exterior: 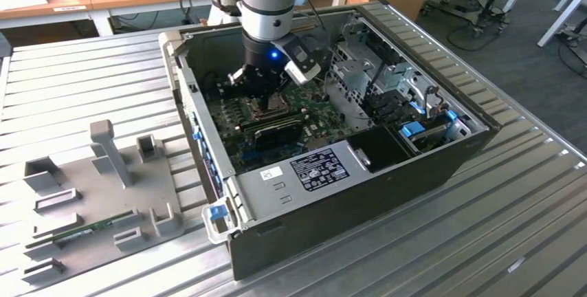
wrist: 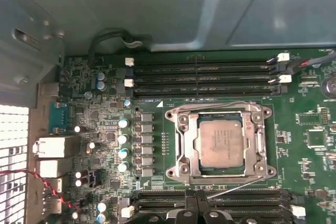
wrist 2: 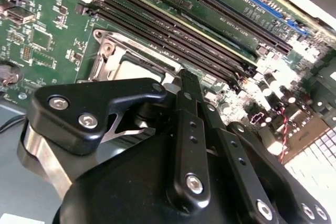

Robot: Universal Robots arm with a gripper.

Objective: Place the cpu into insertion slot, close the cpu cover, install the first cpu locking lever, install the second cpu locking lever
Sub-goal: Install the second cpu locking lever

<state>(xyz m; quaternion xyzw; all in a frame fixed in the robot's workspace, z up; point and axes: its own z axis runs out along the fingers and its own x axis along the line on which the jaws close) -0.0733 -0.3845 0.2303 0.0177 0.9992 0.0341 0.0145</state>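
- I've got the gripper (wrist 2: 181, 77) low inside the open computer case (exterior: 385, 173), tips just beside the socket edge nearest me, by the memory slots (wrist 2: 178, 30).
- Fingers (wrist 2: 189, 93): fully shut, and I see nothing held in them.
- Insertion slot (wrist: 220, 145) lies just beyond the fingers in the first wrist view, on the green motherboard (wrist: 105, 140).
- The cpu (wrist: 220, 142) sits flat and square in the slot, so I judge placement done.
- The cpu cover (wrist: 181, 145) looks down around the chip, its window framing it.
- A thin wire locking lever (wrist: 236, 187) runs along the socket's near side, tilted; looks unlatched. My guess: that's why I'm parked here.
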